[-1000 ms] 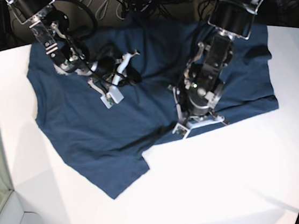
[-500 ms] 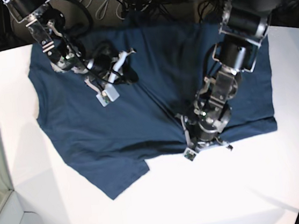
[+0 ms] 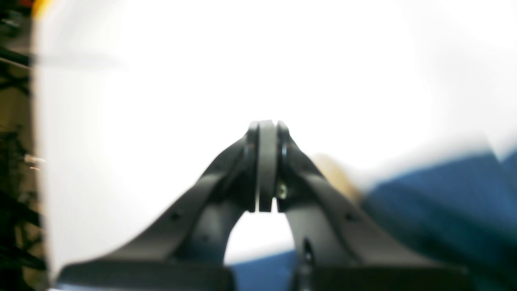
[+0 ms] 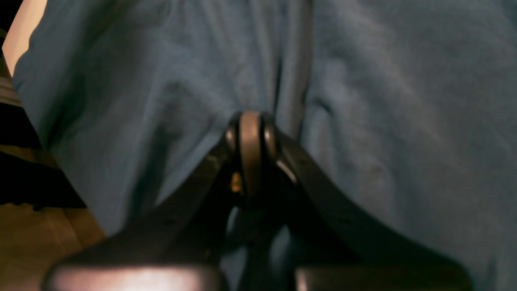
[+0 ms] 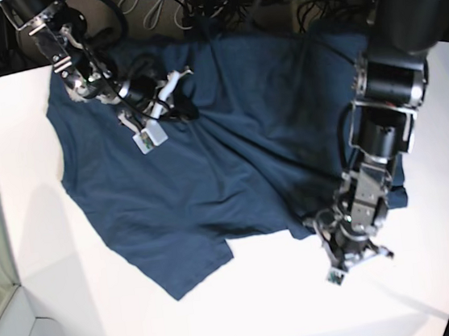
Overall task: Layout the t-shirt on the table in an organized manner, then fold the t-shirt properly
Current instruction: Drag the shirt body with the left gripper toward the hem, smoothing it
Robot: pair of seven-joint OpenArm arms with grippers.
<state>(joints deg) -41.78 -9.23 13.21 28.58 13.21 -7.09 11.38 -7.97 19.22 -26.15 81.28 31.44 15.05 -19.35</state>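
White table (image 5: 249, 311), navy t-shirt (image 5: 208, 162) spread, left gripper (image 5: 354, 252) empty and right gripper (image 5: 170, 101) pinching fabric

You see 2 black arms with silver joint rings and black cables; each gripper (image 4: 251, 133) has matte black fingers (image 3: 226, 178) and a brass screw
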